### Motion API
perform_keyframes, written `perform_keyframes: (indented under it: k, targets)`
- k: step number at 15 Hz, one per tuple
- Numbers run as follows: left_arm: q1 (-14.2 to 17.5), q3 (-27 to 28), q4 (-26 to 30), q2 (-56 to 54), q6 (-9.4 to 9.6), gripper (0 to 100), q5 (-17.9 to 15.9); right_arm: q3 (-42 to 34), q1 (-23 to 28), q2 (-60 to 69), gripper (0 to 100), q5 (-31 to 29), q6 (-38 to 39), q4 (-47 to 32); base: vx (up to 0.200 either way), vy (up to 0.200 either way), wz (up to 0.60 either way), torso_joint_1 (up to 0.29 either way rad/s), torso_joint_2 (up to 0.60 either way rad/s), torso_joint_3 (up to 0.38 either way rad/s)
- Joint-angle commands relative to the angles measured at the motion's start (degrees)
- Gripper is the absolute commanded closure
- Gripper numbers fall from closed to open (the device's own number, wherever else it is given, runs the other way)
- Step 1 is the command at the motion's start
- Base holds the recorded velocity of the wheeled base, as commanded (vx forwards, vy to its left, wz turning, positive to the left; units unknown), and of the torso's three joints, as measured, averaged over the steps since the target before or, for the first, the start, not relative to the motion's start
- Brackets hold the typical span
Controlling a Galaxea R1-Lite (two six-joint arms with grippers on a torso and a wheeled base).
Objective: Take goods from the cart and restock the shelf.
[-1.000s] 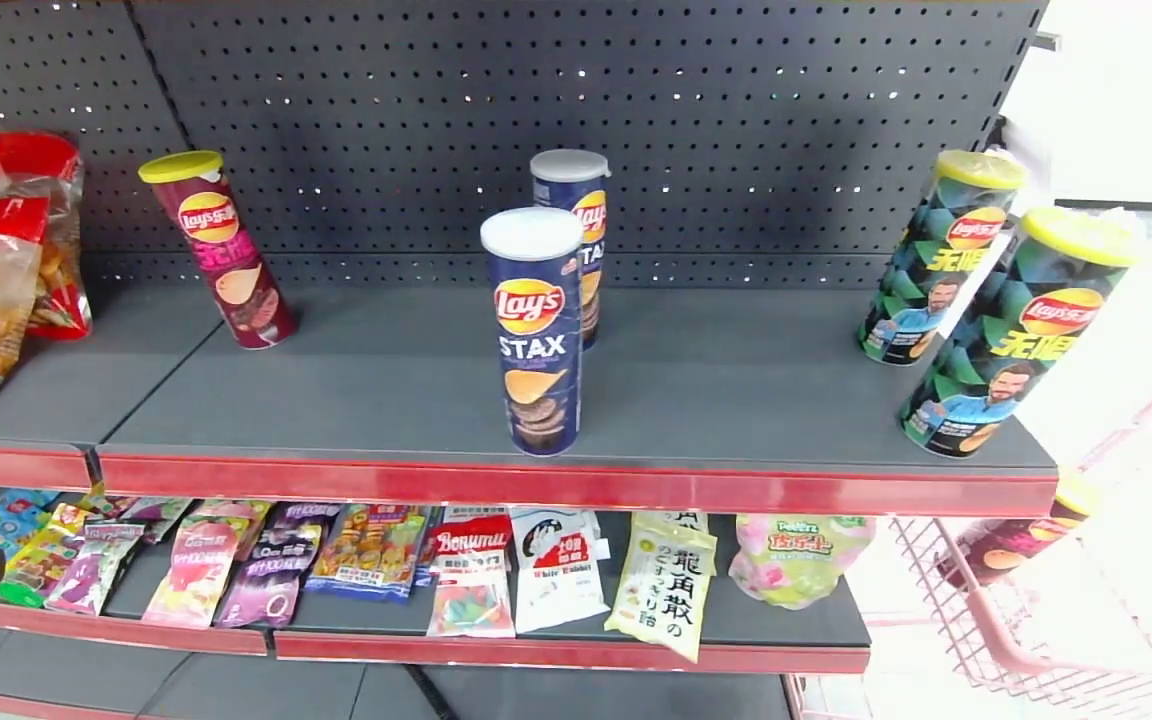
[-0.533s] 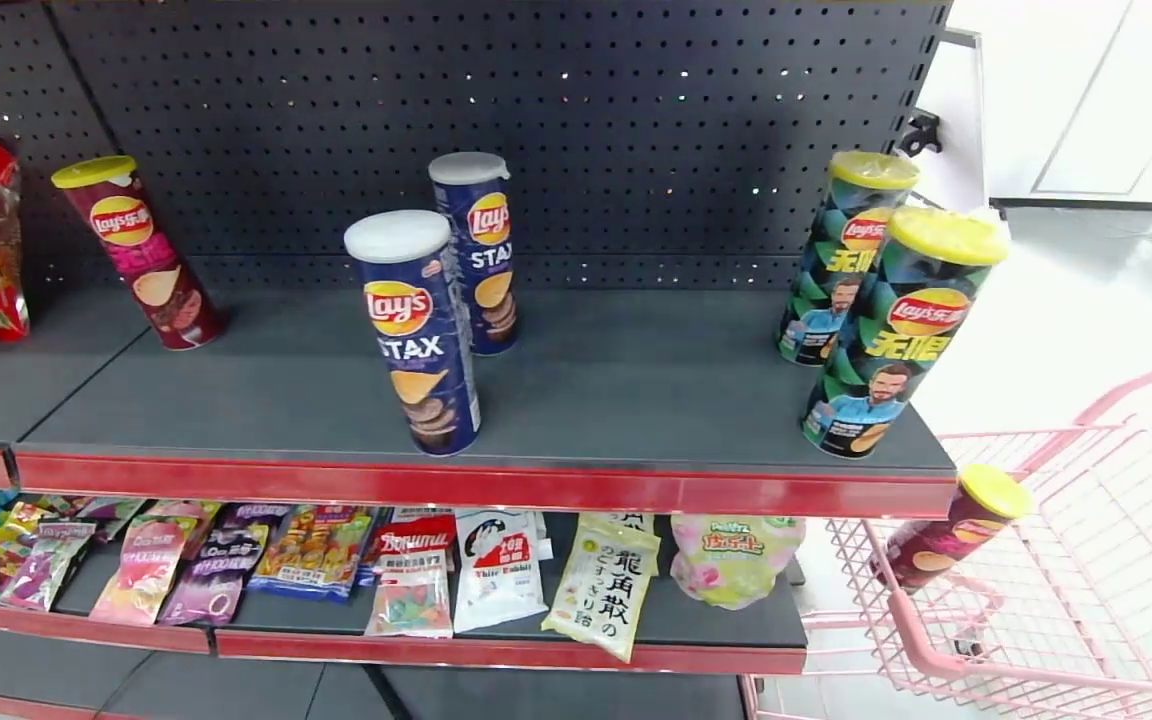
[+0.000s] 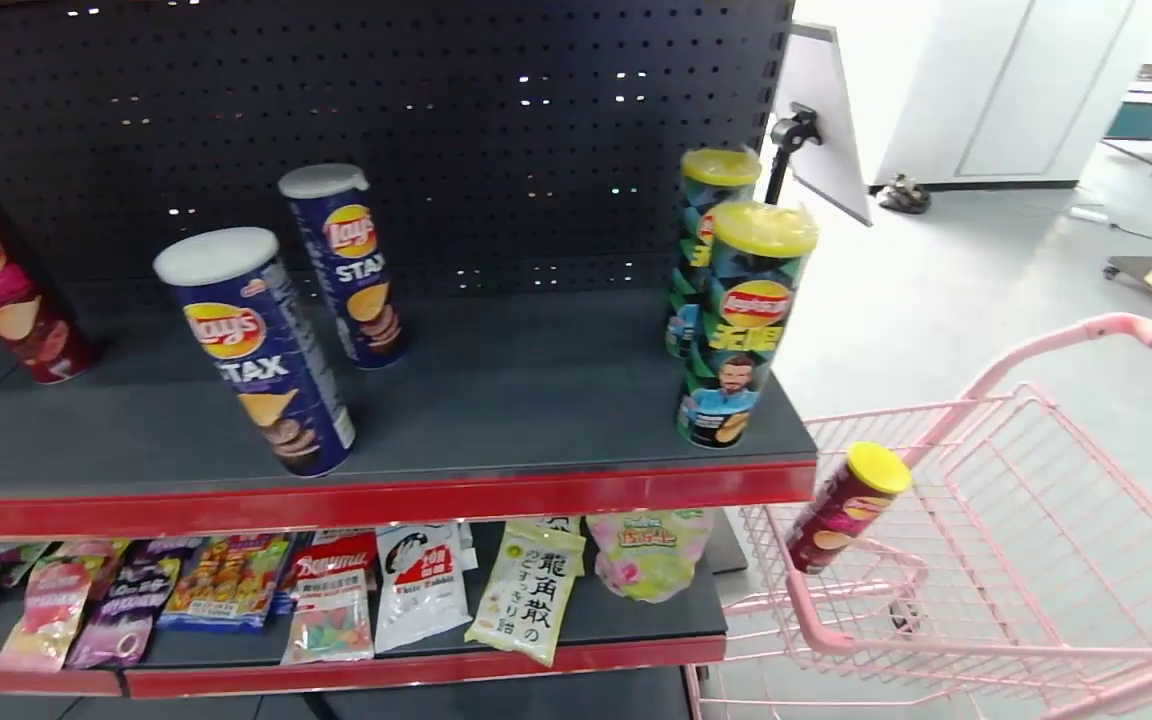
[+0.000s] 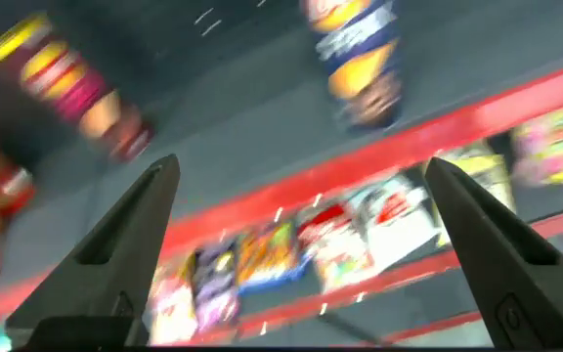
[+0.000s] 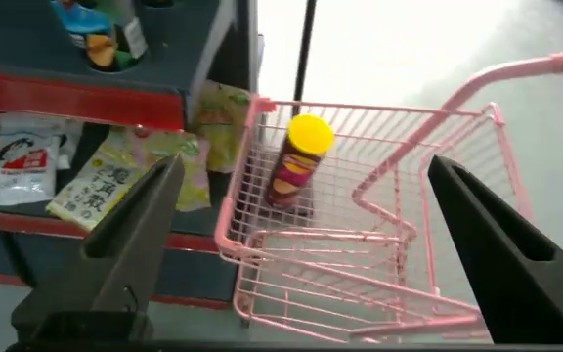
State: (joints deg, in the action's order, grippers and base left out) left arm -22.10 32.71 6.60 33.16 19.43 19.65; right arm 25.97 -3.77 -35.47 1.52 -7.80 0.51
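left claw [image 4: 301, 164] hangs with its two dark fingers spread wide and nothing between them, facing the shelving. right claw [image 5: 306, 161] is just as wide and just as empty, held over the pink wire cart [image 5: 262, 240]. in that cart a maroon can with a yellow lid [image 5: 296, 166] leans tilted against the wire wall on the shelf side, with the cart's rim and mesh all round it. the cart stands just beside the right end of the shelving.

on the lower shelf [image 3: 636, 620] flat snack packets [image 3: 526, 590] lie in a row, all printed in bright colours and lettering. above it is the grey shelf [image 3: 536, 400] with its red front strip. near its front edge stand a blue can with a white lid [image 3: 256, 350] and a green can with a yellow lid [image 3: 741, 330]. a second blue can [image 3: 346, 265] and a second green can [image 3: 706, 200] stand behind them. another maroon can [image 3: 6, 290] is far off to the left. each carries a round red and yellow logo. behind is the dark pegboard [image 3: 436, 100], and a white panel [image 3: 826, 120] is clamped at its right edge.
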Motion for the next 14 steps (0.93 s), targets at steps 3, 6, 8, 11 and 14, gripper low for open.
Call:
perform_keyframes:
  k: [3, 6, 8, 11, 14]
  targets:
    - [-0.13, -0.10, 0.08, -1.96, 0.08, 0, -0.23, 0.05, -0.01, -0.21, 0, -0.03, -0.02, 0.02, 0.000, 0.000, -0.60, 0.002, 0.00, 0.002]
    - [-0.13, -0.10, 0.17, -3.01, 0.26, 0, -1.72, -0.13, 0.16, -1.00, 0, -0.38, -0.11, 0.10, 0.000, 0.000, 0.00, 0.000, 0.00, 0.000]
    - [-0.22, -0.19, 0.17, -3.80, 0.26, 0, -1.81, -0.13, 0.25, -0.91, 0, -0.38, -0.02, 0.10, 0.000, 0.000, 0.00, 0.000, 0.00, 0.000]
    - [-0.22, -1.77, 0.26, -5.21, 0.17, 0, -2.51, -0.48, 0.25, -0.91, 0, -0.38, -0.11, 0.10, 0.000, 0.000, 0.00, -0.121, 0.33, 0.185]
    - [-0.22, -3.62, 0.26, -7.49, 0.17, 0, -2.51, -1.01, 0.25, -0.47, 0, -0.47, -0.02, 0.10, 0.000, 0.000, 0.00, -0.142, 0.38, 0.240]
